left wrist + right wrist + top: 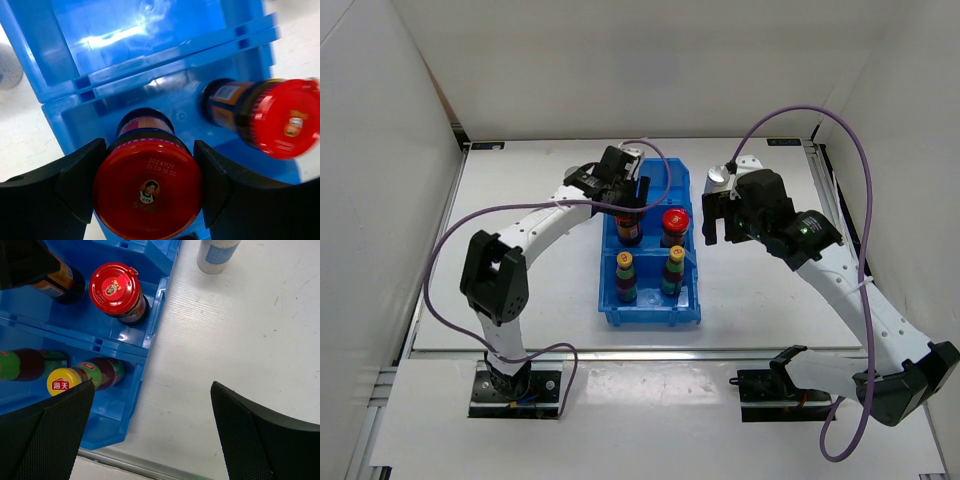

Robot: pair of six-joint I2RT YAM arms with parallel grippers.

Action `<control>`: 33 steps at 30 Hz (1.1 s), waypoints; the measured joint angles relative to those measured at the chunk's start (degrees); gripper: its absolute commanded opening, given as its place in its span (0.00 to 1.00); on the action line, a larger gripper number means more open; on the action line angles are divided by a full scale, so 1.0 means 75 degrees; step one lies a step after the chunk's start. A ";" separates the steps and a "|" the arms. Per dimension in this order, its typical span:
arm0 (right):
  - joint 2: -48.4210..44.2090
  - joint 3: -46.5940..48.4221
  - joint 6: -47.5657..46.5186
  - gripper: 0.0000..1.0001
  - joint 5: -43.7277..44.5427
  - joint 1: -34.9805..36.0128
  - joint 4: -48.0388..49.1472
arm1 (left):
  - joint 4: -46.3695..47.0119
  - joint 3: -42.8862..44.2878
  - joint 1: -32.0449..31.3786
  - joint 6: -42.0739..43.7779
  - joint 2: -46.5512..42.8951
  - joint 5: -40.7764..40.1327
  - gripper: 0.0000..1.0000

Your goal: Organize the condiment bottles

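My left gripper (626, 204) (149, 186) is shut on the lid of a dark red-lidded jar (628, 230) (147, 190) that stands upright in the middle compartment of the blue bin (650, 318). The second red-lidded jar (674, 222) (115, 289) stands beside it in the same compartment. Two yellow-capped banded bottles (625, 272) (675, 266) stand in the near compartment. My right gripper (719, 222) (152, 386) is open and empty over the table right of the bin. One silver-capped bottle (718, 178) (216, 254) stands just beyond it. The other silver-capped bottle is hidden.
The bin's far compartment (125, 35) holds nothing. White walls close in the table on three sides. A grey rounded thing (9, 66) shows on the table left of the bin in the left wrist view. Purple cables loop over both arms.
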 measured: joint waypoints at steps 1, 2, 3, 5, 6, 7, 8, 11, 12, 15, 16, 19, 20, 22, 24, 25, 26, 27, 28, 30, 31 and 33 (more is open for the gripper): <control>0.0000 0.0000 0.0000 1.00 0.0000 0.0000 -0.0003 | 0.0026 -0.0055 0.0000 0.0000 0.0085 -0.0006 0.40; -0.0003 0.0000 0.0000 1.00 0.0006 0.0000 -0.0012 | 0.0020 -0.0093 0.0003 0.0000 0.0157 -0.0006 0.43; -0.0003 0.0000 0.0000 1.00 0.0012 0.0000 -0.0041 | 0.0017 -0.0105 0.0012 0.0000 0.0233 -0.0012 0.47; -0.0003 0.0000 0.0000 1.00 0.0032 0.0000 -0.0108 | 0.0029 -0.0108 0.0023 0.0000 0.0350 -0.0017 0.60; -0.0003 0.0000 0.0000 1.00 0.0055 0.0000 -0.0134 | 0.0032 -0.0108 0.0023 0.0000 0.0405 -0.0017 0.67; -0.0003 0.0000 0.0000 1.00 0.0061 0.0000 -0.0143 | 0.0050 -0.0108 0.0020 -0.0003 0.0440 -0.0017 0.70; -0.0003 0.0000 0.0000 1.00 0.0076 0.0000 -0.0143 | 0.0073 -0.0108 0.0020 -0.0003 0.0469 -0.0017 0.83; -0.0003 0.0000 0.0006 1.00 0.0137 0.0000 -0.0157 | 0.0207 -0.0108 0.0020 -0.0012 0.0498 -0.0038 0.99; -0.0003 0.0000 0.0009 1.00 0.0152 0.0000 -0.0163 | 0.0309 -0.0102 0.0020 -0.0023 0.0481 -0.0050 0.99; -0.0003 0.0000 0.0035 1.00 0.0204 0.0000 -0.0166 | 0.0428 -0.0067 0.0020 -0.0003 0.0466 -0.0093 0.99; 0.0000 0.0000 0.0038 1.00 0.0216 0.0000 -0.0163 | 0.0428 -0.0038 0.0020 0.0003 0.0458 -0.0114 0.99; 0.0038 0.0000 0.0093 1.00 0.0280 -0.0015 -0.0166 | 0.0329 0.0087 0.0020 0.0061 0.0306 -0.0207 0.99; 0.0090 0.0000 0.0122 1.00 0.0315 -0.0044 -0.0166 | 0.0268 0.0189 0.0020 0.0090 0.0230 -0.0297 0.99; 0.0315 0.0058 0.0192 1.00 0.0367 -0.0175 -0.0175 | 0.0128 0.0446 0.0020 0.0213 0.0012 -0.0525 0.99; 0.0670 0.0210 0.0224 1.00 0.0391 -0.0393 -0.0184 | 0.0125 0.0577 0.0023 0.0367 -0.0379 -0.0839 0.99; 0.0883 0.0306 0.0233 1.00 0.0405 -0.0516 -0.0198 | 0.0117 0.0574 0.0041 0.0484 -0.0699 -0.1084 0.99; 0.1099 0.0417 0.0236 1.00 0.0405 -0.0615 -0.0219 | 0.0102 0.0548 0.0055 0.0560 -0.1011 -0.1297 0.99; 0.1285 0.0533 0.0239 1.00 0.0414 -0.0708 -0.0221 | 0.0137 0.0460 0.0087 0.0641 -0.1361 -0.1486 0.99; 0.1483 0.0662 0.0236 1.00 0.0417 -0.0810 -0.0198 | 0.0210 0.0251 0.0157 0.0705 -0.1827 -0.1664 0.99; 0.1888 0.0979 0.0216 1.00 0.0399 -0.1003 -0.0149 | 0.0227 -0.0271 0.0481 0.0784 -0.2783 -0.1920 0.99; 0.2116 0.1174 0.0198 1.00 0.0393 -0.1113 -0.0114 | 0.0297 -0.0600 0.0717 0.0784 -0.3214 -0.2020 0.99; 0.2565 0.1577 0.0160 1.00 0.0379 -0.1265 -0.0044 | 0.0341 -0.1329 0.1224 0.0778 -0.3963 -0.2256 0.99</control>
